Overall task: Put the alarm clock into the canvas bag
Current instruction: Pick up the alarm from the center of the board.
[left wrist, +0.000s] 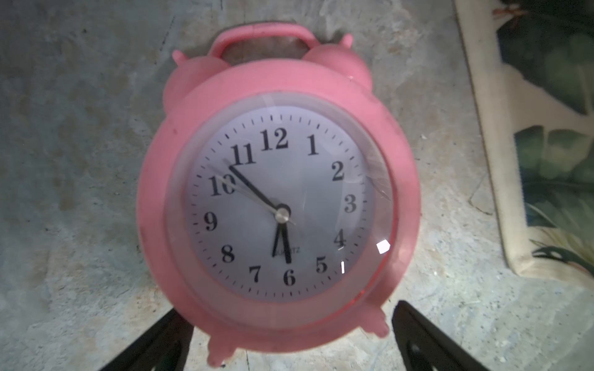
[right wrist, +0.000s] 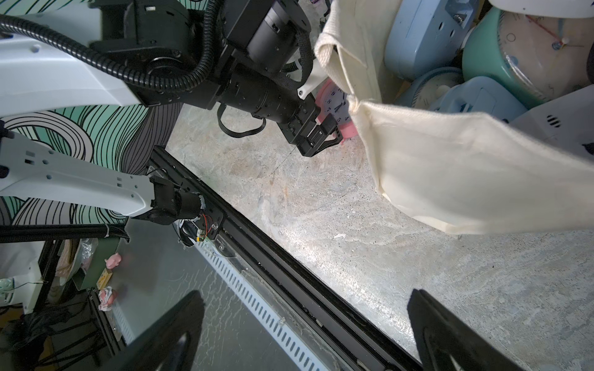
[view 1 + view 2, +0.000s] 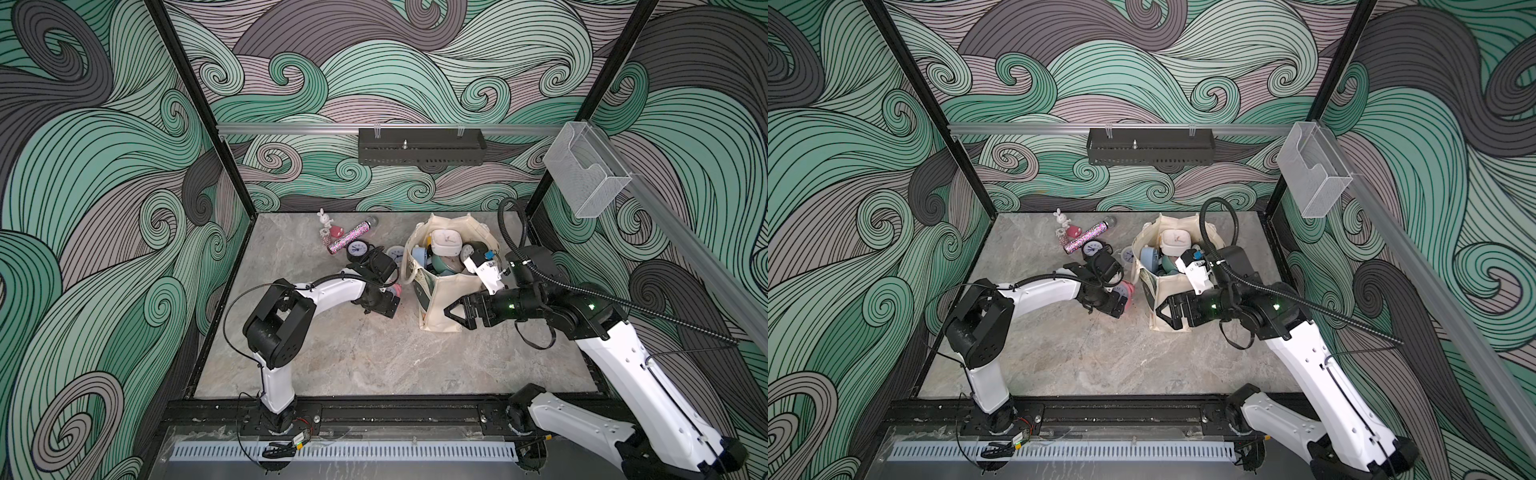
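A pink twin-bell alarm clock [image 1: 279, 205] lies face up on the marble table, just left of the canvas bag [image 3: 440, 303]. In both top views only its edge [image 3: 397, 289] [image 3: 1128, 289] shows past the left wrist. My left gripper [image 1: 289, 350] hovers right over it, open, one dark finger [image 1: 160, 340] on each side of the clock's feet. The cream bag [image 3: 1169, 286] stands open and holds several clocks. My right gripper [image 3: 452, 312] [image 2: 305, 314] is open and empty at the bag's near side.
A black clock [image 3: 356, 249] and a pale round clock [image 3: 395, 254] stand behind the left wrist. Further back are a glitter tube [image 3: 348, 240], a red trinket [image 3: 336, 231] and a rabbit figure [image 3: 322, 216]. The black frame rail [image 3: 395, 409] bounds the table's front.
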`<state>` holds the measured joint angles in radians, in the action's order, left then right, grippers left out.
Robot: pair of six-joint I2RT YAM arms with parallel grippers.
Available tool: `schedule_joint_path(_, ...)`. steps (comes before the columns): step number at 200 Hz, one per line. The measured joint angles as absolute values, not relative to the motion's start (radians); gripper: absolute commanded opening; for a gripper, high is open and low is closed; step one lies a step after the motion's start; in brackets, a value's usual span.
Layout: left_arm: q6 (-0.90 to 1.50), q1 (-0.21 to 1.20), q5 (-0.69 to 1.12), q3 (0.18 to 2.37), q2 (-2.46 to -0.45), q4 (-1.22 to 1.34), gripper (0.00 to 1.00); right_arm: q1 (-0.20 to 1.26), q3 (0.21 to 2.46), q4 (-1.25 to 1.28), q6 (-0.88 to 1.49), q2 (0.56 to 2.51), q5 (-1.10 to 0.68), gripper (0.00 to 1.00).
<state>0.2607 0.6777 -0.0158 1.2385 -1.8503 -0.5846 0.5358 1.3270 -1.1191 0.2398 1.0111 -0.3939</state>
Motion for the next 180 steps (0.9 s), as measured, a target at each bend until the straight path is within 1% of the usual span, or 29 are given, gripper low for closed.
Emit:
schedule_joint_path(56,0.297,0.684,-0.038,1.242,-1.888,-0.583,0.98,0.536,1.327,-1.119,0.240,1.012,-0.393,1.00)
schedule_joint_path(91,0.308,0.685,-0.051,1.248,-1.904,-0.582,0.88,0.536,1.327,-1.119,0.240,1.016,-0.393,1.00)
schedule_joint_path(122,0.309,0.685,-0.057,1.258,-1.923,-0.574,0.84,0.536,1.320,-1.118,0.240,1.016,-0.393,1.00)
schedule_joint_path(156,0.308,0.687,-0.066,1.261,-1.927,-0.567,0.77,0.536,1.317,-1.118,0.240,1.017,-0.392,1.00)
schedule_joint_path(180,0.308,0.692,-0.076,1.256,-1.925,-0.550,0.75,0.536,1.317,-1.118,0.240,1.019,-0.386,1.00)
